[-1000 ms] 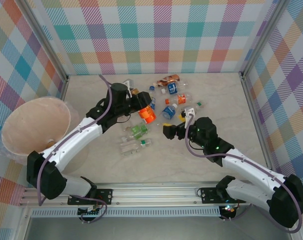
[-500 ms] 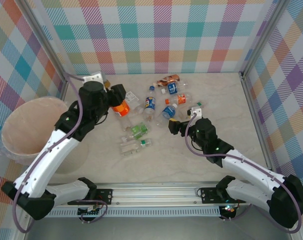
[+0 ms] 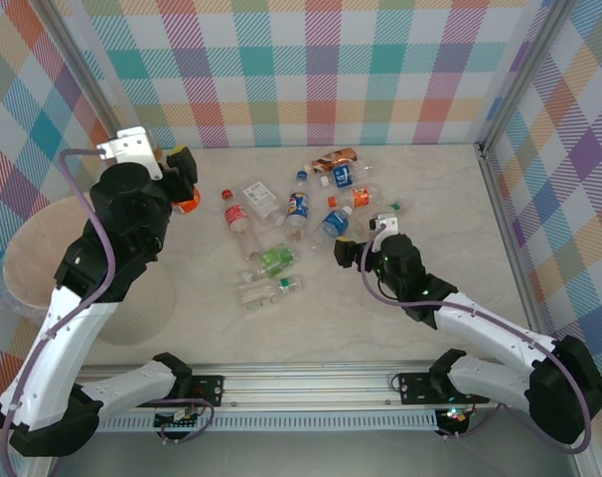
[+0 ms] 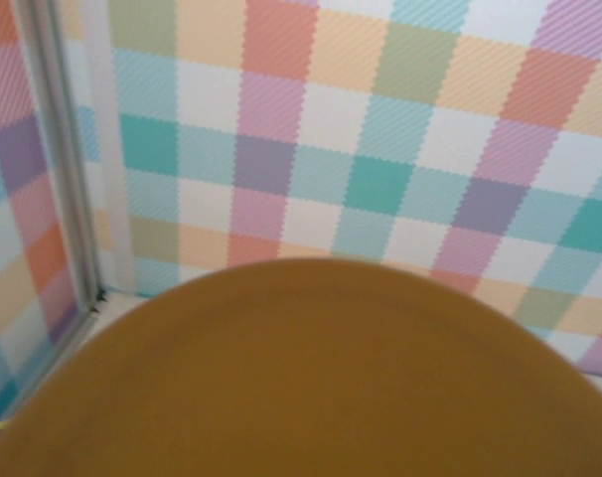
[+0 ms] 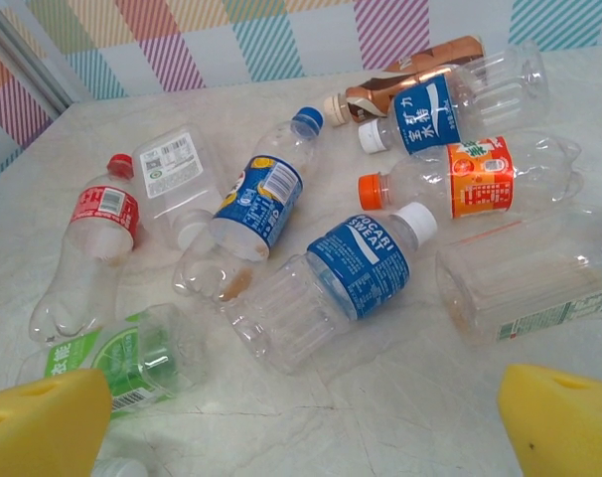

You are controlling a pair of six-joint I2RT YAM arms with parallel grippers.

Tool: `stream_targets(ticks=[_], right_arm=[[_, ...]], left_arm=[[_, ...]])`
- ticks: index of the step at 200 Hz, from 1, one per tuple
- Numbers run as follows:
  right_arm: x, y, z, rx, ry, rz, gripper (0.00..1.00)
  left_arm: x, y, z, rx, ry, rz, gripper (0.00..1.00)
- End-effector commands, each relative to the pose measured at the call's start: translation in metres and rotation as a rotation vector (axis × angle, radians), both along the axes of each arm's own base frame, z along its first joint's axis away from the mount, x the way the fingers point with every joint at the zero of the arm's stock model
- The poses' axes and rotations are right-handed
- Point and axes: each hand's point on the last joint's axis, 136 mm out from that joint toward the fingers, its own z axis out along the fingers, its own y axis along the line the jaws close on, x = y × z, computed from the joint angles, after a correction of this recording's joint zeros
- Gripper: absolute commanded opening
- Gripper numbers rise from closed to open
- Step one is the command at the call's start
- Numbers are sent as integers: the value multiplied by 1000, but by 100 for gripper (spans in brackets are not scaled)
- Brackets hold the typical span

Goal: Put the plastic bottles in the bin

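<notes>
The left arm is up high, and its left pincer is pinching an orange bottle. From above, that bottle hangs by the far right side of the bin, raised off the counter. Whether it is over the bin's mouth cannot be told from this angle. On the left wrist camera the orange bottle is a big blur right under the lens, with the checked wall behind it.

The bin itself stands at the left of the counter, and the left arm crosses in front of part of it.

The other bottles lie loose on the counter, well to the right of the bin. Nearest the bin is a red-labelled bottle on its side. Further right of the bin lie a green-labelled bottle, a blue-labelled bottle with a white cap and an orange-labelled bottle. Farthest back is a copper-coloured bottle.

The right pincer sits low on the side of that heap away from the bin, and on its own camera the right pincer is spread wide. Its yellow fingertips stand at the two bottom corners with bare counter between them, gripping nothing. The blue-labelled bottle lies just ahead of them.
</notes>
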Motion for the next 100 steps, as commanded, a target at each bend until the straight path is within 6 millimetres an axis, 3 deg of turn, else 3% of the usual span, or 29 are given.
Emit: stream_targets(ticks=[1,67,100], right_arm=[[4,0,5,13,3,-21,100],[12,8,-1,17,24,-18,100],[16,10,4,20,-5,-21,100]], left_arm=[[-20,32,30,61,-80,113,43],[-48,97,35,231,-50,460,43],[-62,141,15,277,40,667,44]])
